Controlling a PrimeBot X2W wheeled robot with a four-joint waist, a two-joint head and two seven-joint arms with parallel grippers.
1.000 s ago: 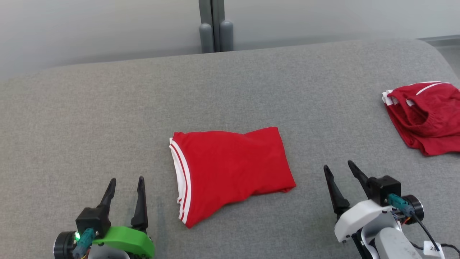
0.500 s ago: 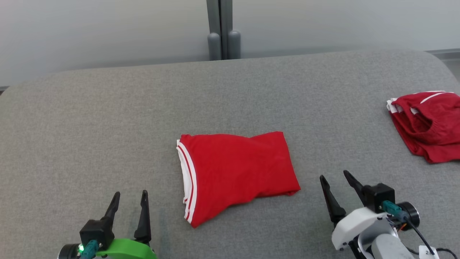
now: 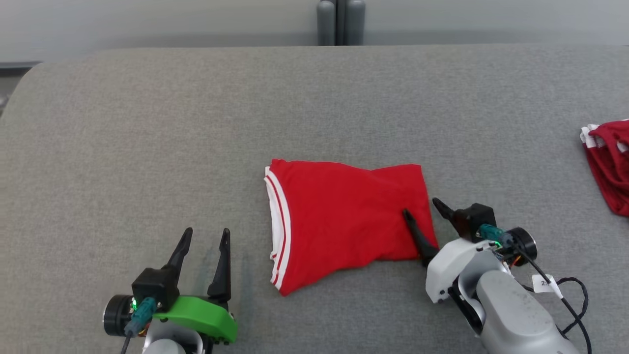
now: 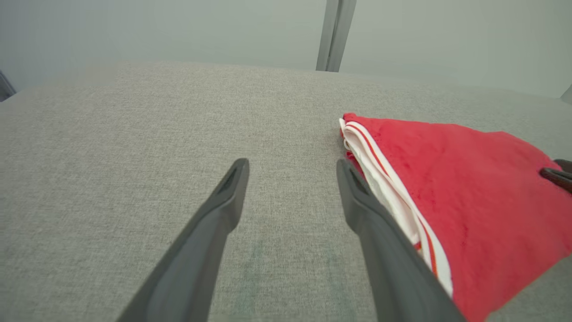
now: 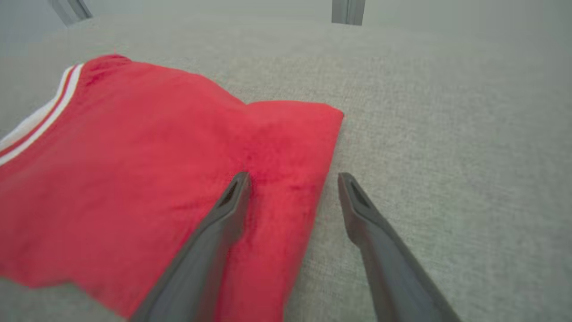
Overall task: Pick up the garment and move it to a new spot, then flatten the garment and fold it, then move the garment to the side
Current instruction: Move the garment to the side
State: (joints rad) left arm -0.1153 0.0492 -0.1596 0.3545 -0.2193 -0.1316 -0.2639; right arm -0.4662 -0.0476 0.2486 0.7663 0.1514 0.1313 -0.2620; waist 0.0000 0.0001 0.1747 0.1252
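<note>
Right pincer (image 3: 420, 206) hides a garment (image 3: 344, 216) corner (second red garment (image 3: 608, 162) cropped).

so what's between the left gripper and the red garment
Just bare grey table: in the head view a strip of it separates the left gripper from the red garment and its striped edge.

It looked like a lab or test room. A wide table (image 3: 147, 123) covered in grey cloth stood before a bare pale wall (image 3: 147, 19) and a grey post (image 3: 340, 22).

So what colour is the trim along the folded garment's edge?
White trim with a thin red stripe, on a red garment; clearest in the left wrist view.
</note>
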